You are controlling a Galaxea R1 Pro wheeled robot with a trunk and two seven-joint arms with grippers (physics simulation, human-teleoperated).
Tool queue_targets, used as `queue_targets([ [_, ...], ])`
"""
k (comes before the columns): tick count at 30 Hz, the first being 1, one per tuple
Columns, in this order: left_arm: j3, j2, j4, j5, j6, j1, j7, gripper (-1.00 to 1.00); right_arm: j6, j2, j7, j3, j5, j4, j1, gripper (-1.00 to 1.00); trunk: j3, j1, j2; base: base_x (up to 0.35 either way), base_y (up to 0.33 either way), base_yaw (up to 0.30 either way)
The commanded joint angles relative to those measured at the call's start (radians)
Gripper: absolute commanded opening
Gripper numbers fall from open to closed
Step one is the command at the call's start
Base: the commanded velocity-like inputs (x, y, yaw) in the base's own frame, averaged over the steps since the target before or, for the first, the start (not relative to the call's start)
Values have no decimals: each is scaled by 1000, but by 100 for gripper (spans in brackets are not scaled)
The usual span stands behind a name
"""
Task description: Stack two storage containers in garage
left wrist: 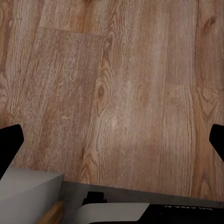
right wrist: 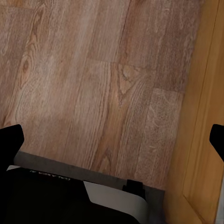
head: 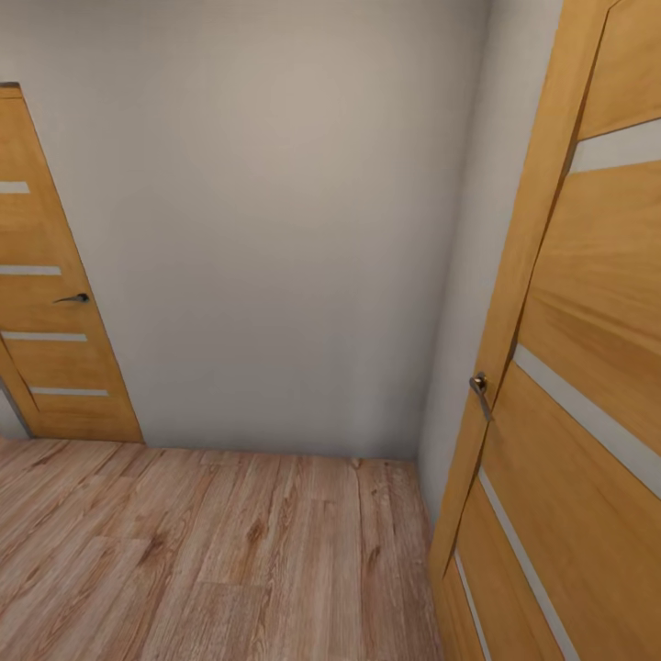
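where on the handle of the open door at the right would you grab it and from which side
Grip the free end of the lever handle on the door at the right, coming from the hallway side facing the door's face. It is a thin bar sticking out from the panel near the door's edge, so the fingers should close above and below it. Both end effectors hang open over the wood floor.

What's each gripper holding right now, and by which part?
Nothing. The left gripper and right gripper both have their fingers spread wide, with bare wood plank floor between them.
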Motion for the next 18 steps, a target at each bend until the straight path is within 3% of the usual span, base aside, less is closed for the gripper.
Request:
queue_targets([
  [1, 1, 0, 4, 8, -6, -2, -5, 100, -7, -1, 2, -8, 10, 4, -2, 100, -2, 1, -2, 0, 0, 0],
  [10, 1, 0, 5, 8, -6, -2, -5, 100, -7, -1, 3, -9, 9, 4, -2, 100, -2, 1, -2, 20, 0, 0],
  [18, 1, 0, 5, 8, -6, -2, -5, 100, -7, -1, 3, -9, 9, 4, -2, 100, -2, 1, -2, 209, 0, 0],
])
